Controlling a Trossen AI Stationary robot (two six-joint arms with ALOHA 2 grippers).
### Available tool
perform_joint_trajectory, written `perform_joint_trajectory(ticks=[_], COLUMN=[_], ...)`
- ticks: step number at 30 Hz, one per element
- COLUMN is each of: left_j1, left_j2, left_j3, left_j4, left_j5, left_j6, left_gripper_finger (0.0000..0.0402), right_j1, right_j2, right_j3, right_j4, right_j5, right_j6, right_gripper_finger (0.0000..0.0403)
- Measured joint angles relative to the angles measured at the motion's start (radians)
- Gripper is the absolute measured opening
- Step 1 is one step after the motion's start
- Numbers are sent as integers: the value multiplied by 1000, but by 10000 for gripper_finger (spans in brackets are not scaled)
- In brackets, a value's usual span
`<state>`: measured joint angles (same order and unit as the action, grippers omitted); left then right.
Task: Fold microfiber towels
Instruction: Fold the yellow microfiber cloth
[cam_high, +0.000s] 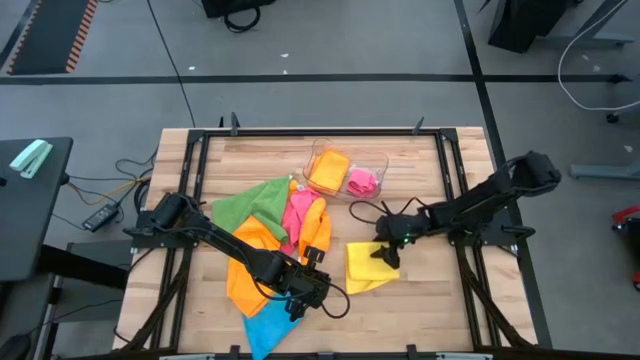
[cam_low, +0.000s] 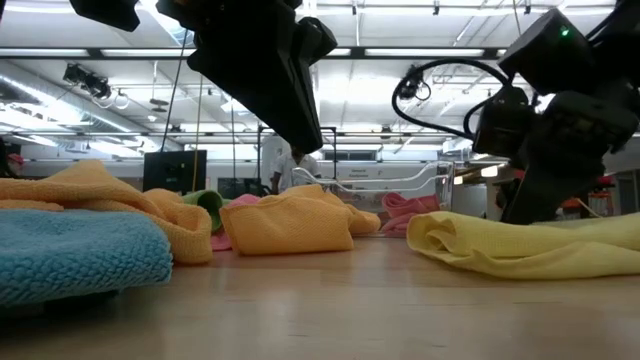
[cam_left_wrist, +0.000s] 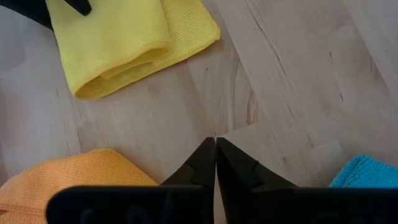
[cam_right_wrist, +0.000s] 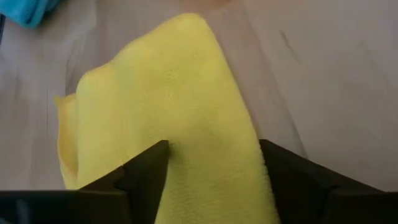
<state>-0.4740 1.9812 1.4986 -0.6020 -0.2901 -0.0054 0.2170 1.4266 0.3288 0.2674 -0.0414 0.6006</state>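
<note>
- Towels lie across the wooden table (cam_high: 420, 300) in the high view: a green towel (cam_high: 250, 203), a pink towel (cam_high: 298, 213), two orange towels (cam_high: 250, 262) and a blue towel (cam_high: 268, 328) overlap in a loose heap left of centre, and one yellow towel (cam_high: 368, 272) lies apart to the right, folded into a rough square. A clear plastic tray (cam_high: 380, 165) at the back holds one more orange cloth (cam_high: 329, 170) and one more pink cloth (cam_high: 361, 182). The left gripper (cam_high: 305, 297) sits over the edge of the heap between the orange and blue towels. The right gripper (cam_high: 385, 252) hangs at the yellow towel's back edge.
- Low view: the towels look soft and thick with rounded folds. The blue towel (cam_low: 75, 255) is nearest at the left, orange folds (cam_low: 290, 225) sit in the middle, and the yellow towel (cam_low: 520, 245) lies flat in long creases at the right.
- Left wrist view: the left gripper (cam_left_wrist: 215, 152) has its dark fingers pressed together with nothing between them, above bare wood; the yellow towel (cam_left_wrist: 124, 43) shows a rolled double edge.
- Right wrist view: the right gripper (cam_right_wrist: 214, 162) has its fingers (cam_right_wrist: 146, 168) spread wide, straddling the fuzzy yellow towel (cam_right_wrist: 186, 93) without pinching it.
</note>
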Motion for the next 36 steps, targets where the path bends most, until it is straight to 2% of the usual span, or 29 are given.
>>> perform_joint_trajectory(ticks=[6, 11, 15, 19, 23, 28, 33, 36], left_j1=[0, -2, -2, -3, -8, -13, -13, -13], left_j2=[0, 0, 0, 0, 0, 0, 0, 0], left_j3=[0, 0, 0, 0, 0, 0, 0, 0], left_j4=[0, -3, -4, -9, -12, -13, -8, -2], left_j5=[0, 0, 0, 0, 0, 0, 0, 0], left_j6=[0, -10, -10, -10, -11, -16, -17, -13], left_gripper_finger=[19, 15, 20, 22, 15, 15, 25, 26], right_j1=[24, 26, 29, 41, 66, 113, 176, 215], right_j2=[28, 28, 17, 12, 12, 32, 77, 118], right_j3=[83, 124, 224, 356, 435, 428, 419, 422], right_j4=[-153, -216, -430, -685, -806, -818, -799, -767], right_j5=[23, 0, -15, 160, 387, 585, 721, 755], right_j6=[-31, -71, -129, -153, -163, -201, -238, -267], right_gripper_finger=[157, 67, 25, 16, 14, 13, 14, 19])
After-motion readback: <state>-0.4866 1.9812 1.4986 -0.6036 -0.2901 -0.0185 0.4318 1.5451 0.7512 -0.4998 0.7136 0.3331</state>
